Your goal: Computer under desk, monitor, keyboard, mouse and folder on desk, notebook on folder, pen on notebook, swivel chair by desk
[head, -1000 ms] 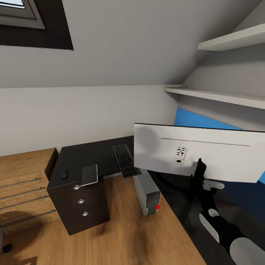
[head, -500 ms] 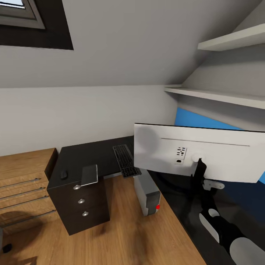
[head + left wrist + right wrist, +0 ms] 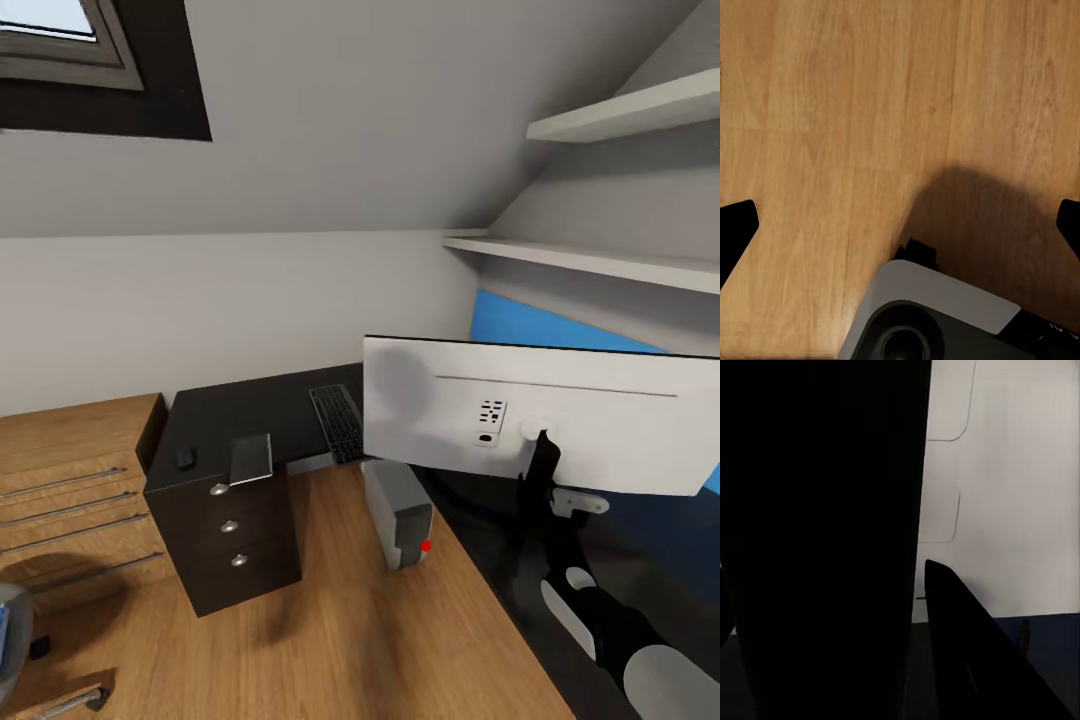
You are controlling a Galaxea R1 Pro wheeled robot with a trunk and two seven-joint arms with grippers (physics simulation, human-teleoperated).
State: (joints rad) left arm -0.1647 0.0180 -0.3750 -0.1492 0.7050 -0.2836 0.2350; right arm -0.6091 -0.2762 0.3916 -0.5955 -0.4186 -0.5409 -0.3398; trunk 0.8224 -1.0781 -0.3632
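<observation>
My right gripper (image 3: 553, 500) is shut on the thin black stand of the monitor (image 3: 600, 420), whose white back faces me above the right wing of the black desk (image 3: 250, 415). In the right wrist view one finger (image 3: 975, 660) lies against the monitor's white back (image 3: 1020, 472). On the desk lie the keyboard (image 3: 338, 420), the mouse (image 3: 186, 458) and the notebook (image 3: 251, 458). The computer (image 3: 400, 512) stands on the floor at the desk's edge. My left gripper (image 3: 900, 225) hangs open over the wood floor. A grey edge of the swivel chair (image 3: 8, 640) shows at the lower left. The pen is out of view.
A black drawer unit (image 3: 238, 545) with silver knobs stands under the desk's left end. A low wooden drawer chest sits to its left. White wall shelves (image 3: 600, 262) and a blue panel (image 3: 515, 325) are behind the monitor. A skylight (image 3: 55, 40) is at the upper left.
The head view has shifted: desk, drawers and computer slid slightly right and up, and the chair's edge came into view. The monitor keeps its place in my right gripper.
</observation>
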